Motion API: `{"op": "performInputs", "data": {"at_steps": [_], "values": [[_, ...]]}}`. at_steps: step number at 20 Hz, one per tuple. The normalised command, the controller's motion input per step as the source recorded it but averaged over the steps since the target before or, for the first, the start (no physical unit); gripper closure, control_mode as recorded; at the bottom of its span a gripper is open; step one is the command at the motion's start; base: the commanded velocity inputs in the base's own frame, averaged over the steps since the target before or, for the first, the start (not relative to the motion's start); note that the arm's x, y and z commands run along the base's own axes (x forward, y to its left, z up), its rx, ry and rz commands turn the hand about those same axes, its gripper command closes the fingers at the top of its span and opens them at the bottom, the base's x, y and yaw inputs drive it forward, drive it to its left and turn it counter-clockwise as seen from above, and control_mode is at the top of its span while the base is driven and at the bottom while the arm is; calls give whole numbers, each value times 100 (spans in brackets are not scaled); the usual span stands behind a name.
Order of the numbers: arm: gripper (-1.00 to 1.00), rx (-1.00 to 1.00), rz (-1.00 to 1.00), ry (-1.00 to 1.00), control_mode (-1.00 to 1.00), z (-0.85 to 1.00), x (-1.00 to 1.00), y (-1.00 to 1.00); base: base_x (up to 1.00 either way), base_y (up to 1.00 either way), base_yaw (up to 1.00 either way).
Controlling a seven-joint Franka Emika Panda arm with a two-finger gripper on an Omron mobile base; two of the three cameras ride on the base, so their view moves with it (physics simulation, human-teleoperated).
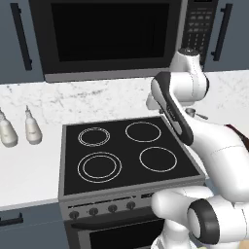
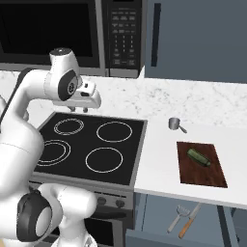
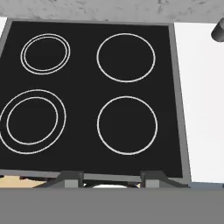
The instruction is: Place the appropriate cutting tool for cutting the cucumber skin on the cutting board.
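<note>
White counter right of the stovetop (image 2: pixel 91 140) holds the cutting board (image 2: pixel 212 176); cucumber (image 2: pixel 198 157) lies diagonally on it, steel pot (image 2: pixel 175 124) behind; my claw (image 3: pixel 113 183) looks parted.

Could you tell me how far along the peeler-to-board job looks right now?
Done: only that the cucumber already lies on the cutting board. In hand: nothing; the gripper hovers above the stovetop. Left: fetching the cutting tool, low below the counter edge beside a brown-handled utensil, and placing it on the board.
</note>
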Motion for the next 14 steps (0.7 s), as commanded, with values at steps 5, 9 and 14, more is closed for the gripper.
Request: {"op": "performInputs", "data": {"at_steps": [5,9,14], "values": [[-100,0,-2,-7,-100,-10,-35,-16,0,0,0],[-100,-1,-2,1,-100,-52,-59,-51,0,0,0],[-100,0,-6,20,-100,-29,-73,-100,0,0,0]]}}
